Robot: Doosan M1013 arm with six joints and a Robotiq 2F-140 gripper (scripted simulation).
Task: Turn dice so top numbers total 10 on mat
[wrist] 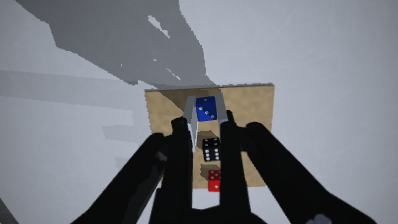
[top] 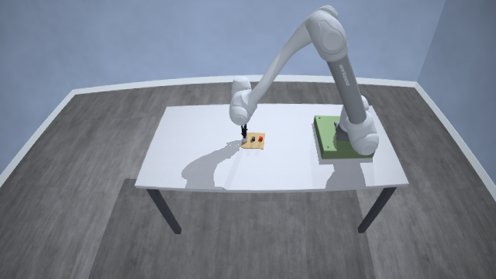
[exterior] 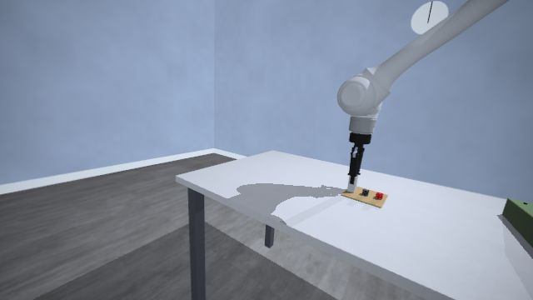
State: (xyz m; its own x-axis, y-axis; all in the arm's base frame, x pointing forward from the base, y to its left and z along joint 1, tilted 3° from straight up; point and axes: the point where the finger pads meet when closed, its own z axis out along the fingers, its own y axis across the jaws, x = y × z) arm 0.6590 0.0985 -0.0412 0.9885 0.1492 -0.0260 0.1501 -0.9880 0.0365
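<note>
The wooden mat (top: pixel 253 146) (exterior: pixel 371 201) (wrist: pixel 250 112) lies flat on the table. A blue die (wrist: pixel 206 113) appears to rest on it near one edge, three pips on its upper face; the fingers hide it in the top and exterior views. My gripper (top: pixel 244 139) (exterior: pixel 352 188) (wrist: pixel 206 106) is low over the mat, its fingers slightly parted on either side of the blue die, barely clear of it. A black die (top: pixel 253 139) (exterior: pixel 365 192) (wrist: pixel 211 152) sits flat mid-mat, six pips up. A red die (top: pixel 260 139) (exterior: pixel 379 196) (wrist: pixel 214 186) sits flat beyond it, one pip up.
The three dice stand in a row with small gaps, the black one in the middle. The green base block (top: pixel 327 145) (exterior: pixel 518 221) under the arm stands at the other end of the white table (top: pixel 194 128) (exterior: pixel 325 237). The arm's shadow falls beside the mat.
</note>
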